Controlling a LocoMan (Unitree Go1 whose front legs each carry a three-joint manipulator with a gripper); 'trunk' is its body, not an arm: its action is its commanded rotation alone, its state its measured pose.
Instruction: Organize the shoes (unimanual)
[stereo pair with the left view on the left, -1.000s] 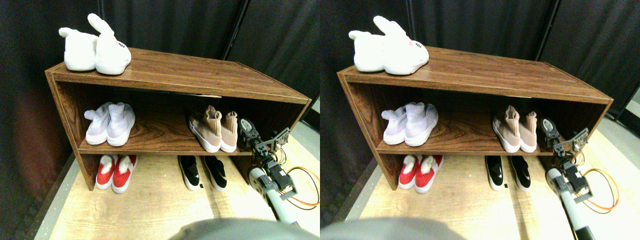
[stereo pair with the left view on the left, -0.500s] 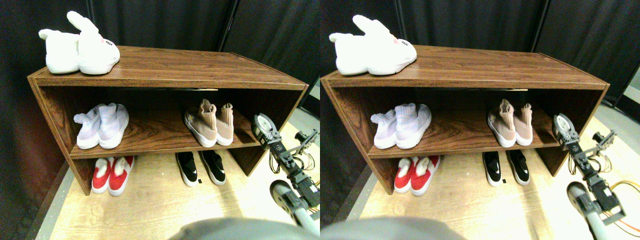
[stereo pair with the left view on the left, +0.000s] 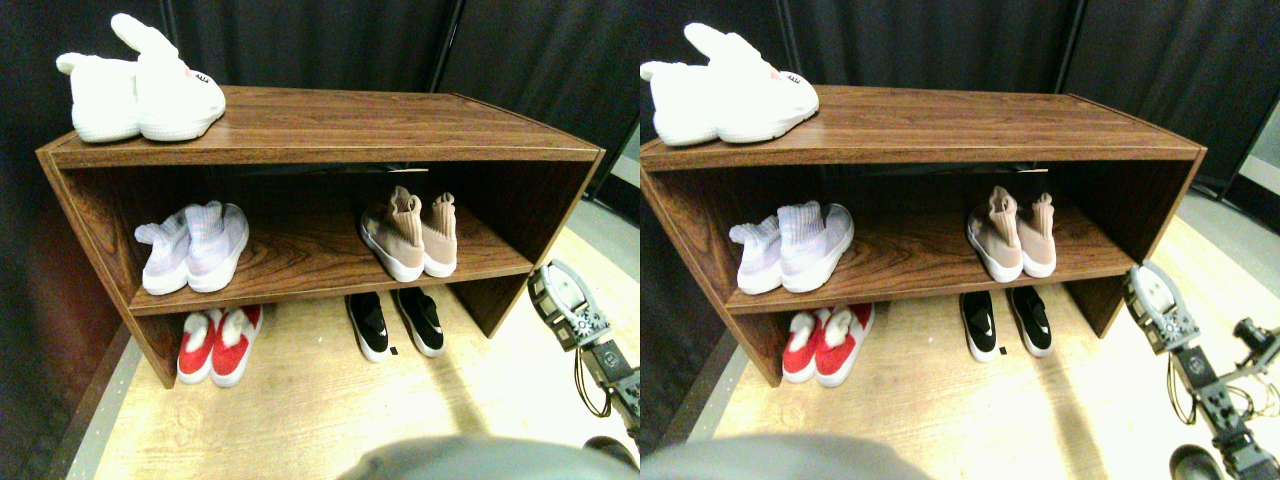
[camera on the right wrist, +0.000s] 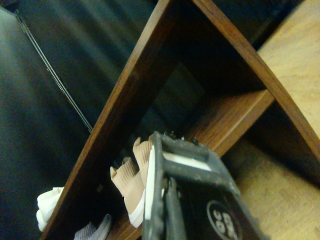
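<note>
A dark brown wooden shoe rack (stereo pair with the left view on the left: 330, 125) stands on the pale wood-look floor (stereo pair with the left view on the left: 300, 410) against black curtains (stereo pair with the left view on the left: 330, 45). On its middle shelf (stereo pair with the left view on the left: 300, 270), toward the right, sits the pair of tan high-collar knit sneakers with white soles (stereo pair with the left view on the left: 410, 238), side by side and touching, heels toward me. Directly below them, on the floor under the shelf, lies the pair of low black slip-ons with white marks (stereo pair with the left view on the left: 396, 323), a small gap between the two.

Other shoes fill the rest: pale lilac knit sneakers (stereo pair with the left view on the left: 192, 247) on the left of the same shelf, red slippers with white fluffy lining (stereo pair with the left view on the left: 215, 343) beneath those, and white plush bunny slippers (stereo pair with the left view on the left: 140, 85) on the rack's top at its left end.

The right manipulator's gripper (stereo pair with the left view on the left: 565, 300) hangs off to the right of the rack, outside its side panel and apart from every shoe, nothing in it (whether its jaws stand wide or narrow, I cannot tell). From the wrist camera, the rack's right side panel (camera on the right wrist: 240, 50) stands off to the upper right; the tan pair (camera on the right wrist: 132, 182) shows past the jaw frame.
</note>
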